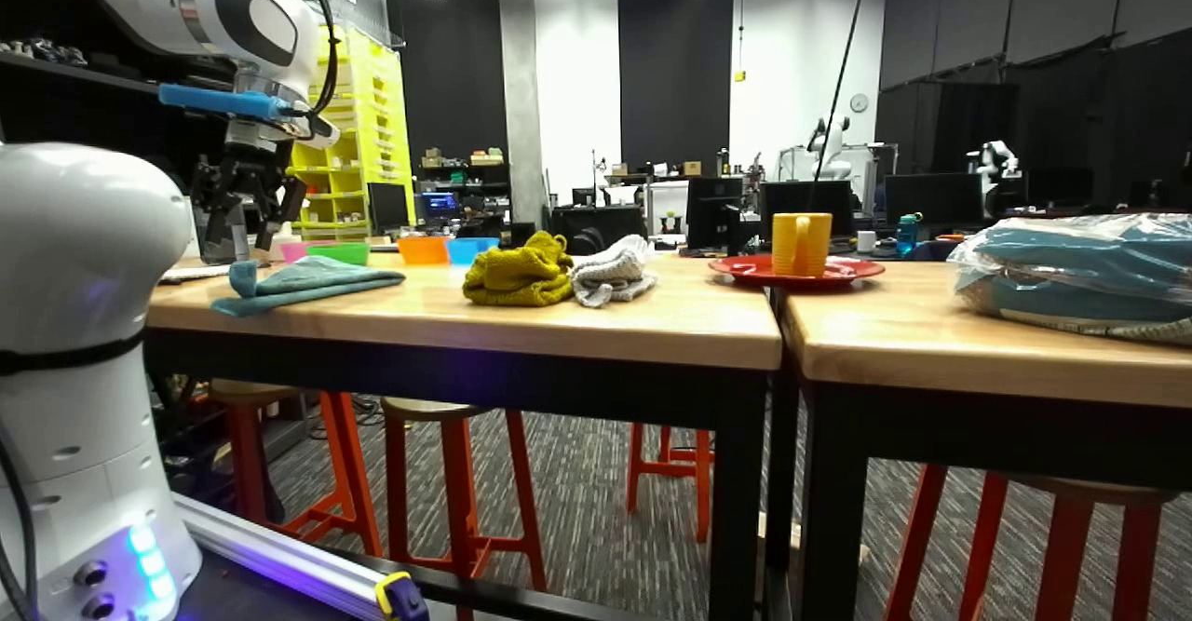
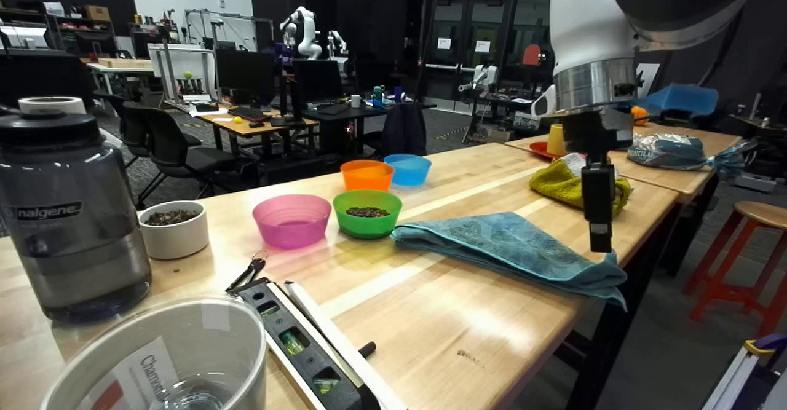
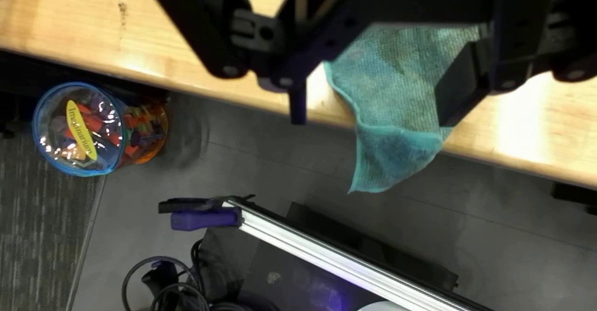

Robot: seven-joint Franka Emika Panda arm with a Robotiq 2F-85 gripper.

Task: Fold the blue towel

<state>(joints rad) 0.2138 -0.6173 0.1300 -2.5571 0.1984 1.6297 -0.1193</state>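
The blue towel [image 2: 504,244] lies on the wooden table, folded over into a rough triangle. One corner hangs past the table edge, and a small flap is turned up there in an exterior view [image 1: 244,278]. In the wrist view the towel [image 3: 396,82] runs between the fingers, with its folded flap hanging over the edge. My gripper [image 3: 373,101] is open, with its fingers apart at the towel's corner. In both exterior views the gripper [image 1: 244,247] stands at the towel's edge-side end, pointing down. Whether the fingertips [image 2: 601,241] touch the cloth, I cannot tell.
Pink [image 2: 292,220], green [image 2: 367,222], orange [image 2: 367,176] and light blue [image 2: 408,170] bowls stand behind the towel. Yellow-green [image 1: 519,276] and grey [image 1: 615,274] cloths lie farther along. A spirit level [image 2: 301,342] and a water bottle [image 2: 67,225] are on the table too.
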